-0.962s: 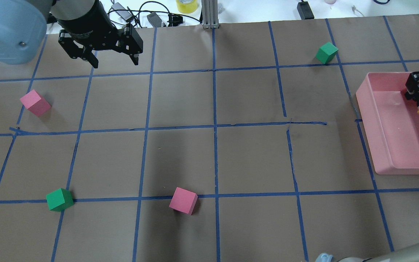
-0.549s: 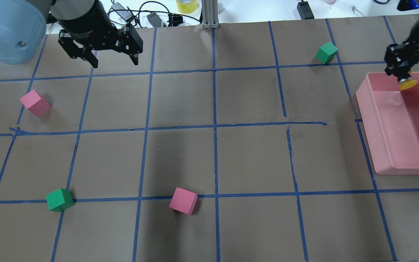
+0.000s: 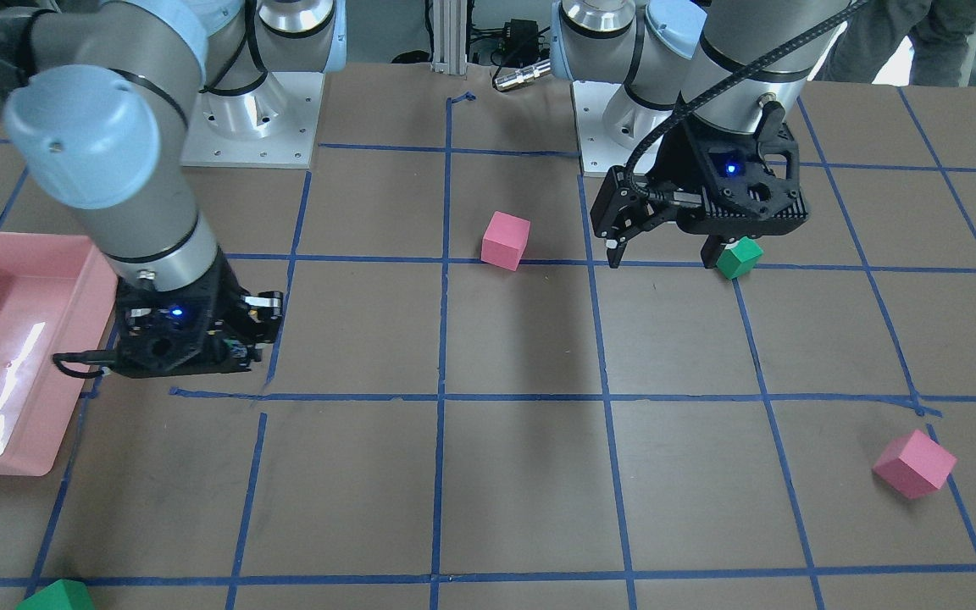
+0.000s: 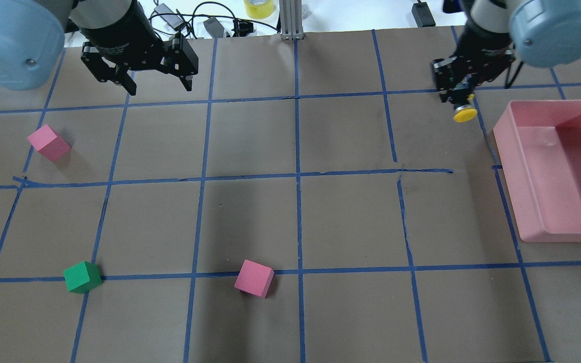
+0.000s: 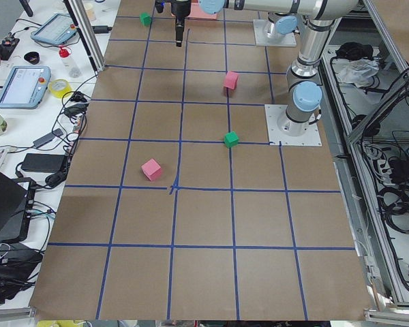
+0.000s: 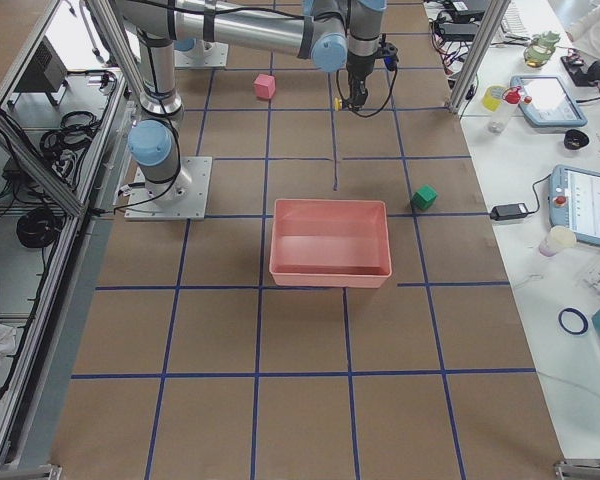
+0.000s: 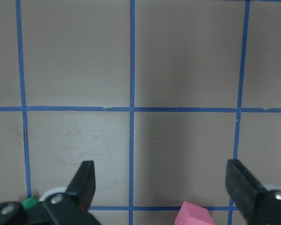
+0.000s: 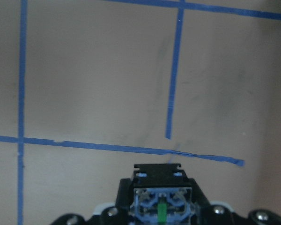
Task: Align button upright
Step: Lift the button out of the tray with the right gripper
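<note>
My right gripper (image 4: 458,98) is shut on the button (image 4: 464,114). Its yellow cap sticks out below the fingertips, above the table and just outside the far left corner of the pink tray (image 4: 568,236). The right wrist view shows the button's black body (image 8: 161,192) from its terminal end, held between the fingers. In the front-facing view this gripper (image 3: 187,352) hides the button. My left gripper (image 4: 160,88) is open and empty at the far left, above bare table; it also shows in the front-facing view (image 3: 662,254) and the left wrist view (image 7: 163,183).
A pink cube (image 4: 48,142) lies at the left, a green cube (image 4: 82,277) at the near left and a pink cube (image 4: 254,278) near the middle. Another green cube (image 3: 56,596) lies far out beside my right gripper. Cables and tape lie beyond the table's far edge.
My right gripper has carried the button up out of the pink tray and leftward past its far corner. The left arm has not moved.
</note>
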Controlling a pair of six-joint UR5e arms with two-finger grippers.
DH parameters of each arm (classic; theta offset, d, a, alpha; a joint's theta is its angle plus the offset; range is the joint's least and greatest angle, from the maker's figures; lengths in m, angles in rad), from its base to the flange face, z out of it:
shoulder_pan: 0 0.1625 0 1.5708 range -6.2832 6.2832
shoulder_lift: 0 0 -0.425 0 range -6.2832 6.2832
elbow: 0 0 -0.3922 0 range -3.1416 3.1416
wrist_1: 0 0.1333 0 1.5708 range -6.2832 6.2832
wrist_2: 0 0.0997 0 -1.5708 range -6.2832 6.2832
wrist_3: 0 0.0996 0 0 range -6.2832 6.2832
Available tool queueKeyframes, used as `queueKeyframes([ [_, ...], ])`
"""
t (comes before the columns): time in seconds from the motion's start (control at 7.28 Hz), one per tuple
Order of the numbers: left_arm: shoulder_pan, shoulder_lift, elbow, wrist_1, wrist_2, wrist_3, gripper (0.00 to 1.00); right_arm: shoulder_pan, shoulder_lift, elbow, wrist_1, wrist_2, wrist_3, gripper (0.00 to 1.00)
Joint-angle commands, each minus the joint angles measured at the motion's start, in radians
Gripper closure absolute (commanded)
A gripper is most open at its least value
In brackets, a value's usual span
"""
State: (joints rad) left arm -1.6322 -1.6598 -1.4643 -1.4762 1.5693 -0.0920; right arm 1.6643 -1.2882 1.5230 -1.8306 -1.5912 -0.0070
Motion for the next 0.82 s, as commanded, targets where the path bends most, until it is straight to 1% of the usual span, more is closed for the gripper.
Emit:
queueKeyframes([
  [0.0, 0.000, 0.000, -0.001, 0.000, 0.000, 0.000, 0.00, 0.154, 0.126, 0.002, -0.149, 0.007, 0.160, 1.00],
  [0.14, 0.000, 0.000, -0.001, 0.000, 0.000, 0.000, 0.00, 0.193, 0.165, 0.002, -0.191, 0.040, 0.191, 1.00],
  [0.27, 0.000, 0.000, -0.001, 0.000, 0.000, 0.000, 0.00, 0.231, 0.184, 0.020, -0.203, 0.081, 0.205, 1.00],
  [0.55, 0.000, 0.000, -0.002, -0.001, 0.000, 0.011, 0.00, 0.285, 0.251, 0.025, -0.301, 0.083, 0.278, 1.00],
  [0.69, 0.000, 0.000, -0.002, 0.000, 0.000, 0.011, 0.00, 0.305, 0.271, 0.025, -0.323, 0.071, 0.288, 1.00],
])
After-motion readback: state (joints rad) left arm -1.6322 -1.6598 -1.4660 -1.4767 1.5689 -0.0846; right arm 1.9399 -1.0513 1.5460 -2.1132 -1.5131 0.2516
